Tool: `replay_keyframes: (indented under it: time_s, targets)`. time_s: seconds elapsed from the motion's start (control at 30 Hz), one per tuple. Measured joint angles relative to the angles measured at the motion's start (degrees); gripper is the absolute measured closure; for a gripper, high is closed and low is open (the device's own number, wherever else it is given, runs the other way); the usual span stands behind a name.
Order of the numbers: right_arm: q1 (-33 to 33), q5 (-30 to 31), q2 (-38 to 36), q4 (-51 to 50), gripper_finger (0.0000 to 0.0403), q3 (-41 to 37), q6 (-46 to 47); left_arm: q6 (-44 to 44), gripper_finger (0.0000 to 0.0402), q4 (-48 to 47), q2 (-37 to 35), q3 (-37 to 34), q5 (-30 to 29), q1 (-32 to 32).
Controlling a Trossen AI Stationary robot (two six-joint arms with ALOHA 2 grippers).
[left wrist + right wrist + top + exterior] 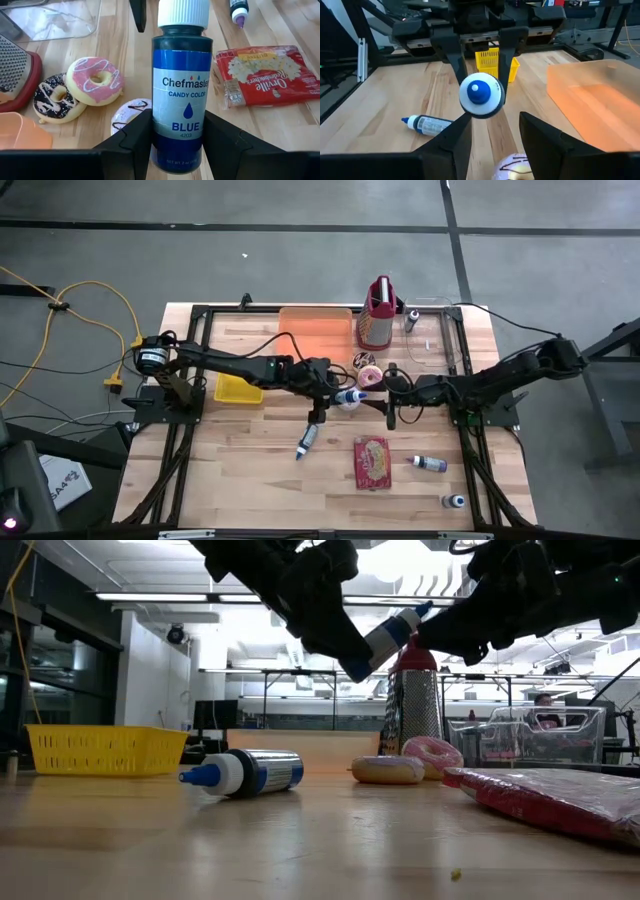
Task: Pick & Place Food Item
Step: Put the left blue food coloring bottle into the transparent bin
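on the left part of the wooden table (240, 470): yellow basket (238, 388), near the left arm. beside it toward the far edge, orange bin (315, 330), with raised sides and translucent.

nearer the front, lying on its side: white bottle with blue cap (306, 440), apart from everything else.

at mid-table, raised above the wood: left claw (340, 395), pinching the blue candy colour bottle (181, 90) by its lower body, one finger on each side, white cap pointing toward the right arm. bottle off the table, held tilted in the low view.

just behind and below the bottle: three donuts in a cluster, pink-frosted donut (95, 80), chocolate donut with white drizzle (55, 97), white donut with dark drizzle (130, 115), all resting on the table, pink and chocolate touching.

behind the donuts: red-handled box grater (378, 315), upright, next to the orange bin. further right at the far edge, clear plastic container (435, 330).

facing the bottle's cap: right claw (392, 398), spread, fingers on either side of the cap's line, not clearly touching it.

in front of that: red popcorn packet (371, 462), flat on the wood. to its right, small purple-capped bottle (430, 464) lying down, and another small dark bottle (455, 501) near the front right corner.
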Motion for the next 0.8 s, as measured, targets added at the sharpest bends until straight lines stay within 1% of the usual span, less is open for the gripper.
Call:
replay_keyframes:
  time_s: [0.4, 0.6, 0.8]
  targets:
    - [0.01, -1.0, 0.02, 2.65, 0.0251, -0.01, -0.08, 0.04, 0.0256, 2.3, 0.0, 0.0, 0.02, 0.26]
    - [0.0, -1.13, 0.0, 4.93, 0.0251, 0.01, -2.54, 0.09, 0.0256, 3.09, 0.0, 0.0, 0.04, 0.75]
    - [0.0, -1.34, 0.0, 5.69, 0.0251, 0.01, -2.79, 0.46, 0.0256, 3.57, 0.0, 0.0, 0.07, 0.91]
